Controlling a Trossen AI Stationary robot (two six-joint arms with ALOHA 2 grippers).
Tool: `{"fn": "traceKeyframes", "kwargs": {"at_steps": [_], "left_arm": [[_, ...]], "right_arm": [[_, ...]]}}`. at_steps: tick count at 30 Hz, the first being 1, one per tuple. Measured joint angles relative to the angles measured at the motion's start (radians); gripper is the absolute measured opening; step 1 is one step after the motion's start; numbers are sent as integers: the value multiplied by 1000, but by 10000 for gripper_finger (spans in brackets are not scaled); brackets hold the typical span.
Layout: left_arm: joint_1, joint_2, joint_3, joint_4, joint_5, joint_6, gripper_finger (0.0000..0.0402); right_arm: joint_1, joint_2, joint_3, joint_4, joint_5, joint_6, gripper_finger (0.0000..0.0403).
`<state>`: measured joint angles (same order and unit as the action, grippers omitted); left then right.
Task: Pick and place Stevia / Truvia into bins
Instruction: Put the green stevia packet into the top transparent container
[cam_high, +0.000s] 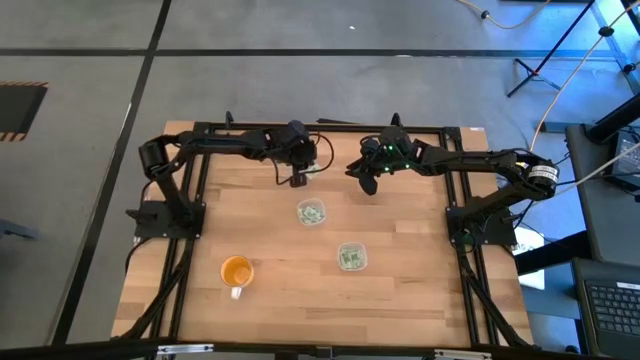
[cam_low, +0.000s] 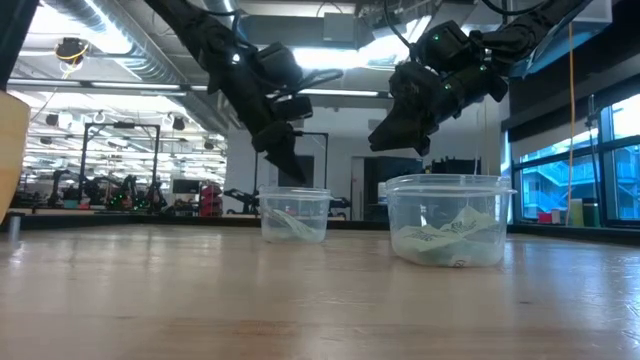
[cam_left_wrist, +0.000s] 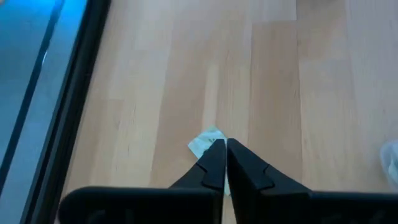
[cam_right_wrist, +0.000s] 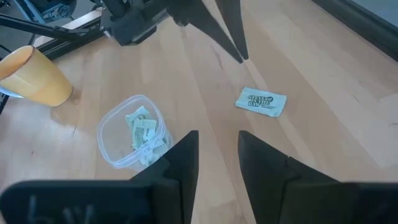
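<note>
1. While one packet (cam_right_wrist: 261, 101) lies flat on the bare desk (cam_high: 400, 300) near its far edge, the left claw (cam_high: 297, 181) hangs just above it, tips pointed down; from the left wrist the packet (cam_left_wrist: 205, 143) peeks out past the fingertips.
2. Left claw is clenched, its two fingers (cam_left_wrist: 212, 163) pressed together with nothing between them. I judge it is poised over the packet, either to nudge it or to spread and pinch it.
3. Right claw (cam_high: 371, 180) hovers near the far edge too, beside the left one, angled toward the same packet. Its fingers (cam_right_wrist: 180, 158) stand apart, released and empty, probably waiting or watching.
4. Two clear cups sit mid-desk: the far cup (cam_high: 311, 212) near the left claw, the near cup (cam_high: 351, 257) closer to the front. Both already hold several packets, so most of the job looks done.
5. An orange cup (cam_high: 236, 270) stands apart at the front left, not part of the sorting.
6. Being thin and flat on wood, the packet will likely need a scrape or an edge pinch to lift.
</note>
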<state>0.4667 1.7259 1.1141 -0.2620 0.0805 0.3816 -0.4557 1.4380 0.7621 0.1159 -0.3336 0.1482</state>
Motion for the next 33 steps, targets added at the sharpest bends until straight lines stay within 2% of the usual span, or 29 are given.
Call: {"fn": "traceKeyframes", "kwargs": {"at_steps": [6,12,19,30,33], "left_arm": [[0,3,5,-2,1,29,79],[16,51,65,-38,9,-54,142],[33,152,141,-99,70,-139,148],[25,235,160,-86,48,-214,170],[16,252,160,-82,-15,-231,177]], "right_arm": [[0,0,0,0,0,0,116],[-1,0,0,2,0,0,116],[-1,0,0,12,0,0,116],[-1,0,0,14,0,-29,116],[-1,0,0,14,0,-42,116]]}}
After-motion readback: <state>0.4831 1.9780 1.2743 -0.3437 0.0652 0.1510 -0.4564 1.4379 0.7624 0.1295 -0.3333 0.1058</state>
